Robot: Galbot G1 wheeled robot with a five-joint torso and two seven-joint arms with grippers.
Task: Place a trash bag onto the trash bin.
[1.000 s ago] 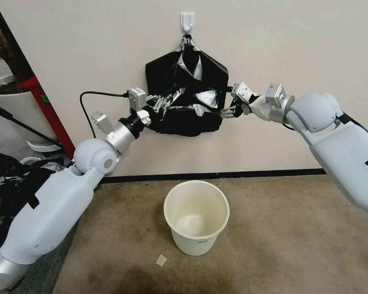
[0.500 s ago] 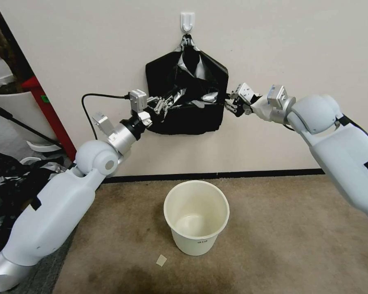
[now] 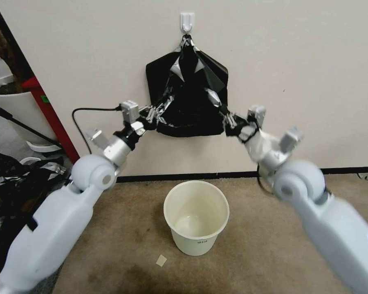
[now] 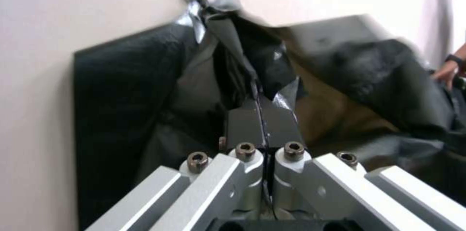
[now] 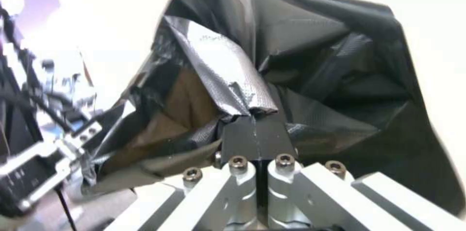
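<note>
Left pincer (image 3: 154, 113) clenched on the left edge of the trash bag (image 3: 188, 102); in my left wrist view the pads (image 4: 243, 123) are pressed flat together with plastic nipped between them. Right pincer (image 3: 228, 119) clenched on the bag's right edge, same picture in my right wrist view: pads (image 5: 272, 132) closed with a crinkled fold of bag (image 5: 315, 78) bunched just above them.

Bag sits at upper centre of the head frame, top corner caught on the white wall hook (image 3: 187, 20), stretched into a tent shape between hook and both pincers. It hangs in front of a flat black pack (image 3: 155, 75) on that hook.

Both arms come in from the lower corners of the frame, left one with a black cable (image 3: 92, 110) looping off its wrist.

Trash bin (image 3: 196, 218) stands upright on the carpet (image 3: 122, 228), lower centre of frame, below the bag and well apart from it. Mouth open, nothing lining it. Small scrap of paper (image 3: 161, 260) on the carpet just beside the bin's base. Plant pot (image 3: 12, 102) at left edge.
</note>
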